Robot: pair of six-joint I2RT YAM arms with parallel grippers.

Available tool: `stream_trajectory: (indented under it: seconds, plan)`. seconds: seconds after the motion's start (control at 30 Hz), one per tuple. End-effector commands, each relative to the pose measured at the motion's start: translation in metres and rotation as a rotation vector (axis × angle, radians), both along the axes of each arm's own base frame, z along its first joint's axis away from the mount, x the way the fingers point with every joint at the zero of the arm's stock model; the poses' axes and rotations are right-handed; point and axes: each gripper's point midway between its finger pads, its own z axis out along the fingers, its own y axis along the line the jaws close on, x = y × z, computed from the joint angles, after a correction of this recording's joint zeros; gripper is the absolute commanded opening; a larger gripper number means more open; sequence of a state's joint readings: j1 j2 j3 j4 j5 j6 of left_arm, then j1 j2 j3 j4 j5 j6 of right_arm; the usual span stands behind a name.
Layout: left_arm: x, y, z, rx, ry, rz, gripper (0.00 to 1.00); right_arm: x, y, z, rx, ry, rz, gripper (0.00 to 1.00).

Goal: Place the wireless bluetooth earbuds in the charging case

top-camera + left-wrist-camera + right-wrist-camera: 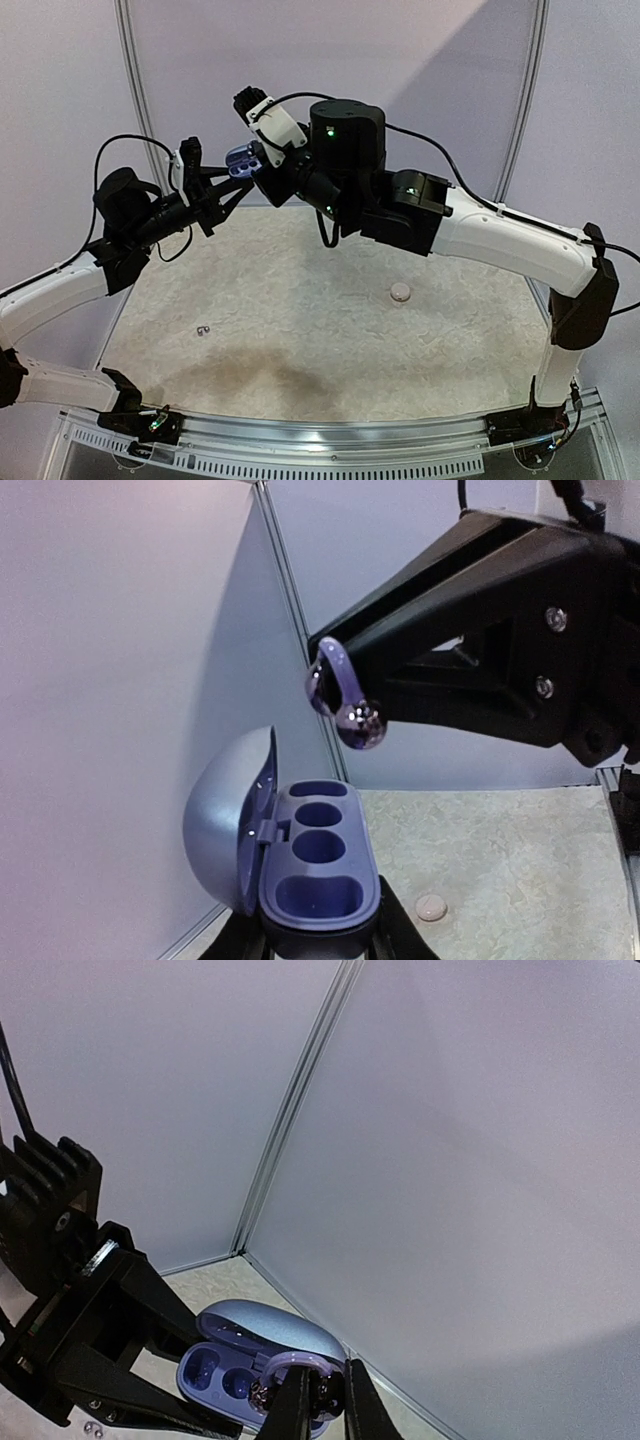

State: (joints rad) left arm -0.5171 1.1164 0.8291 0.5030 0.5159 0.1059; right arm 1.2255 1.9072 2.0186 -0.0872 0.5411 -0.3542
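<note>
Right end effector [322, 1388] pinches a half-hidden earbud [357, 723]; left end effector [320, 946] clamps the open charging case [290, 862].

Periwinkle-blue charging case [280, 840]; translucent purple earbud [358, 723], shiny bits; speckled beige table [300, 300].

An open blue case [215, 1375], its lid raised toward the wall corner, is gripped between the black fingers of the left hand [190, 1385] at the lower left. A lilac earbud [290, 1363] with shiny bits is pinched by the right hand [322, 1405] at the bottom edge, over the case's wells; contact cannot be told. Pale walls [480, 1160] are seen behind, with tabletop [210, 1275] below.
</note>
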Motion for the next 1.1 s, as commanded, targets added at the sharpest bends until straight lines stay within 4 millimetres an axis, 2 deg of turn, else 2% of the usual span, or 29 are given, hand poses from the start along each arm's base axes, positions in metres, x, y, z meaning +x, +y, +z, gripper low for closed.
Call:
stream_trajectory:
  seconds: [0.0,0.23,0.67,0.8,1.07]
  plan:
    - [-0.004,0.0,0.012,-0.026,0.006,0.001,0.0,0.004,0.002,0.006,-0.009,-0.045,-0.022,0.0]
    - [-0.005,-0.001,0.013,-0.026,-0.003,-0.008,0.0,0.014,0.01,-0.005,-0.047,-0.067,-0.065,0.0]
    - [-0.003,0.001,0.015,-0.046,0.01,0.005,0.0,0.023,0.006,-0.025,-0.078,-0.046,-0.131,0.0]
    - [-0.002,0.001,0.014,-0.046,0.015,0.006,0.0,0.029,-0.001,-0.024,-0.065,-0.038,-0.166,0.0]
    - [-0.004,0.0,0.017,-0.054,0.015,-0.006,0.0,0.026,0.007,-0.025,-0.06,-0.04,-0.126,0.0]
